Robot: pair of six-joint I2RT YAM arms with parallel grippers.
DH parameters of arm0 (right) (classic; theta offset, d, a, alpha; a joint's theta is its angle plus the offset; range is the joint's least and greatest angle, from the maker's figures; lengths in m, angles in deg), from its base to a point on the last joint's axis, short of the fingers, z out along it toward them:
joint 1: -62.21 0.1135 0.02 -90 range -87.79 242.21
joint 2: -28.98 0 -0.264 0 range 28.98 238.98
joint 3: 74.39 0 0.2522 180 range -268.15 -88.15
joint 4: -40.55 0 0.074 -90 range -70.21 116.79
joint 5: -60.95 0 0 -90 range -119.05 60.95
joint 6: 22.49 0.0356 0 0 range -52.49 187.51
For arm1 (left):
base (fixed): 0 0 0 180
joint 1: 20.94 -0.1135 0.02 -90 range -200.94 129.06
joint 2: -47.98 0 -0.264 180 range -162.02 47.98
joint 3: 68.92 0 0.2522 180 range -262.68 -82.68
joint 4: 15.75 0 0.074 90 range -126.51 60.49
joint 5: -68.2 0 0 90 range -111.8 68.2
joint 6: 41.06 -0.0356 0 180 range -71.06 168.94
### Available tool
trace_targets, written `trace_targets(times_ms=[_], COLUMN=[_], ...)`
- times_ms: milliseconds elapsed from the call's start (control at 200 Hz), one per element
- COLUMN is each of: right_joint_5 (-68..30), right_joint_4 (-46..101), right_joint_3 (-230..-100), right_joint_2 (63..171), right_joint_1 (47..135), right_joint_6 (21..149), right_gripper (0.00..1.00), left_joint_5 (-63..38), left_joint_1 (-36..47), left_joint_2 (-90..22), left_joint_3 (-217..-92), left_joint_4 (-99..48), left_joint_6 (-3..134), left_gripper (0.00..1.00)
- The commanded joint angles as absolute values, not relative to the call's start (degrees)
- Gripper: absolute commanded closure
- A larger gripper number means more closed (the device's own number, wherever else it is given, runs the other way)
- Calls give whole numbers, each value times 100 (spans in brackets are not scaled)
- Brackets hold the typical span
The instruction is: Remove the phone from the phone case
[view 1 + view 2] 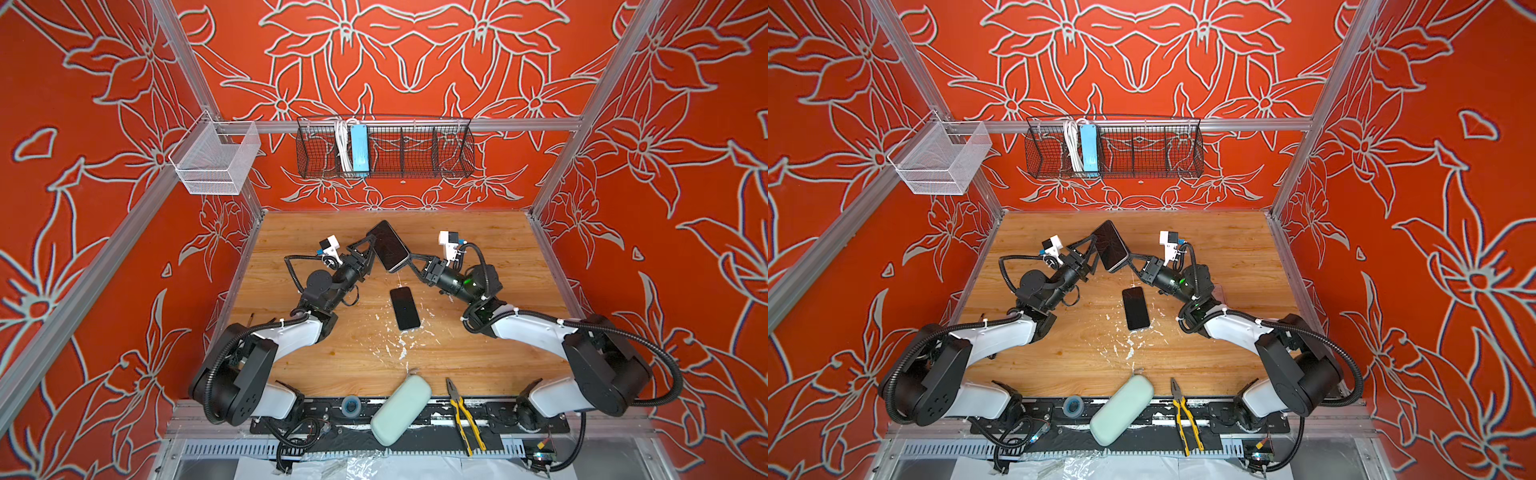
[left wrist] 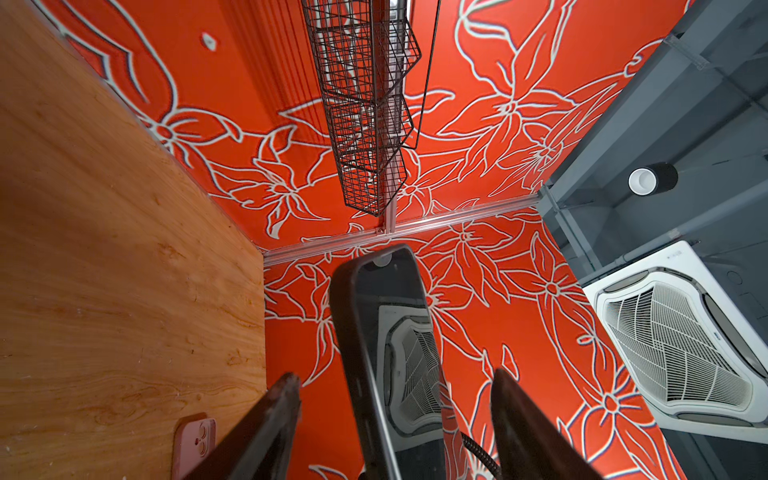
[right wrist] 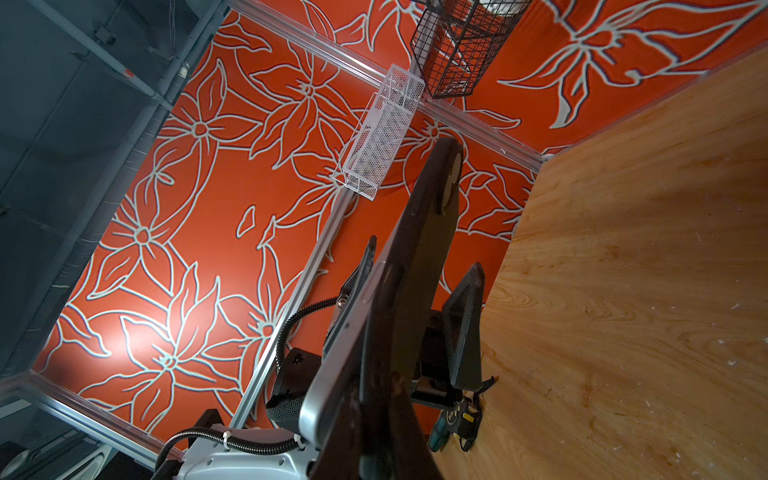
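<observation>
A phone in a dark phone case (image 1: 390, 246) (image 1: 1111, 246) is held tilted above the back of the wooden table (image 1: 478, 266). My right gripper (image 1: 409, 258) (image 1: 1130, 259) is shut on its lower end. In the right wrist view the phone's silver edge (image 3: 332, 374) shows beside the dark case back (image 3: 419, 249). My left gripper (image 1: 372, 251) (image 2: 395, 376) is open around the cased phone (image 2: 374, 332). Both of its fingers (image 2: 266, 424) stand apart from the phone, with a gap on each side.
A second dark phone (image 1: 404, 308) lies flat mid-table among white flecks. A pink case with camera cutouts (image 2: 193, 444) lies on the wood near my right arm. A pale green pouch (image 1: 401, 409), pliers (image 1: 463, 411) and a tape roll (image 1: 350, 405) sit along the front edge. Wire baskets (image 1: 384, 149) hang on the back wall.
</observation>
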State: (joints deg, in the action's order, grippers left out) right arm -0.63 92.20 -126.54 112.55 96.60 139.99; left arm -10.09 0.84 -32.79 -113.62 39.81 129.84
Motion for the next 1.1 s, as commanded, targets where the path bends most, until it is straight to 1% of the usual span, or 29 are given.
trace_targets(times_ms=[0, 215, 335, 585, 671, 846, 876, 911, 946, 1096], right_joint_5=[-220, -233, -241, -255, -253, -267, -268, -275, -276, -272], right_joint_4=[9842, 9842, 9834, 9825, 9834, 9834, 9840, 9842, 9847, 9860], right_joint_3=[-12616, -12586, -12579, -12573, -12577, -12581, -12578, -12580, -12578, -12579], right_joint_2=[11099, 11046, 11011, 10984, 10984, 10993, 10993, 10997, 11002, 10991], right_joint_1=[9622, 9613, 9604, 9607, 9604, 9597, 9597, 9597, 9597, 9587], right_joint_6=[14098, 14090, 14090, 14087, 14090, 14097, 14098, 14103, 14098, 14107], right_gripper=[96, 96, 96, 96, 96, 96, 96, 96, 96, 96], left_joint_5=[-962, -980, -992, -1002, -1010, -1031, -1030, -1033, -1036, -1024], left_joint_1=[112, 120, 121, 121, 121, 116, 120, 121, 121, 121], left_joint_2=[-3099, -3018, -2975, -2929, -2921, -2892, -2890, -2884, -2883, -2866], left_joint_3=[-11256, -11226, -11204, -11191, -11181, -11151, -11149, -11151, -11151, -11151], left_joint_4=[4064, 4002, 3967, 3922, 3914, 3887, 3887, 3883, 3882, 3846], left_joint_6=[12909, 12892, 12877, 12865, 12856, 12852, 12848, 12856, 12851, 12856], left_gripper=[27, 23, 19, 16, 12, 10, 9, 4, 2, 0])
